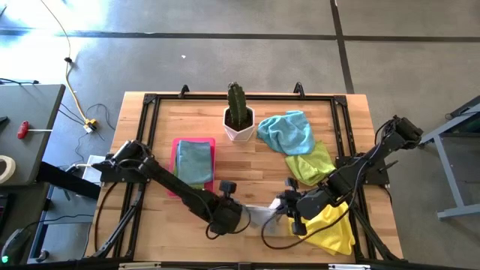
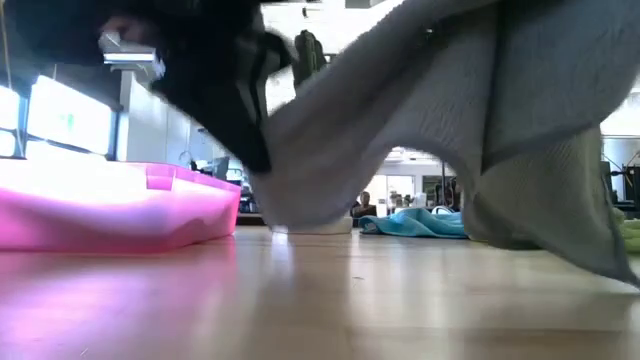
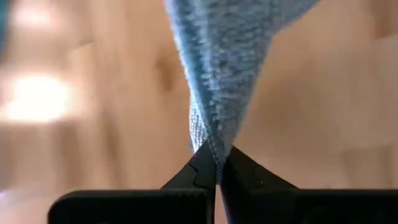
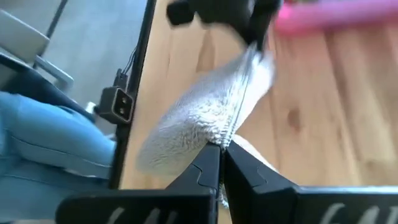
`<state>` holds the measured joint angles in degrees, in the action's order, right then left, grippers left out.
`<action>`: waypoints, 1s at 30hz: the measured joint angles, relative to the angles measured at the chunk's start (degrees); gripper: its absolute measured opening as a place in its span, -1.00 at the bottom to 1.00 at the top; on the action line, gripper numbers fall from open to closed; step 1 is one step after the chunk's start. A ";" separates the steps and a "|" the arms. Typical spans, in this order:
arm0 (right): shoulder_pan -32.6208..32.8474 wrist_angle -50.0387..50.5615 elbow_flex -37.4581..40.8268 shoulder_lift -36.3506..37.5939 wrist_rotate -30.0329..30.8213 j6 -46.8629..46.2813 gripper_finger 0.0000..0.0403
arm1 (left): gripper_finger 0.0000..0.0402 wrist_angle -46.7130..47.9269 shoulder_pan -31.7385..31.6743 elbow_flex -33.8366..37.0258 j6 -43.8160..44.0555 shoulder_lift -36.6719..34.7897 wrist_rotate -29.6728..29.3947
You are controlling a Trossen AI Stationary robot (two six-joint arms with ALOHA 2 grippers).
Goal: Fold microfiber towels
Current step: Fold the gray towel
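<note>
A grey towel (image 1: 259, 214) is stretched between my two grippers near the table's front edge. In the low view it (image 2: 450, 110) hangs in folds above the wood. My left gripper (image 1: 241, 213) is shut on its left end and my right gripper (image 1: 284, 206) is shut on its right end. A folded grey-blue towel (image 1: 194, 161) lies in the pink tray (image 1: 177, 146). A light blue towel (image 1: 287, 132), a lime green towel (image 1: 312, 162) and a yellow towel (image 1: 332, 227) lie crumpled on the table's right side. My left gripper pinches an edge of the grey towel (image 3: 214, 146) between its two fingertips (image 3: 202, 168). The cloth widens away from the fingers and is lifted off the table. My right gripper pinches a hemmed edge of the grey towel (image 4: 229, 138) between its two fingertips (image 4: 208, 163). The cloth runs from there across to my left gripper (image 4: 249, 18), bunched in folds and held above the wood.
A cactus in a white pot (image 1: 240, 120) stands at the middle far side. A black frame (image 1: 150, 112) runs along the table's edges. Bare wood (image 1: 247, 169) lies between the tray and the crumpled towels.
</note>
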<state>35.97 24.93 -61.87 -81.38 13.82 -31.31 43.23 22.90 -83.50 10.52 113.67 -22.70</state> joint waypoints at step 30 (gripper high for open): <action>1.14 -1.87 2.80 -8.87 -3.41 -2.27 -0.53 | -1.00 18.95 -0.37 -16.29 2.84 -0.02 1.33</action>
<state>37.11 23.07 -59.07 -90.25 10.41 -33.58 62.18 22.52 -99.79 13.36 113.65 -21.37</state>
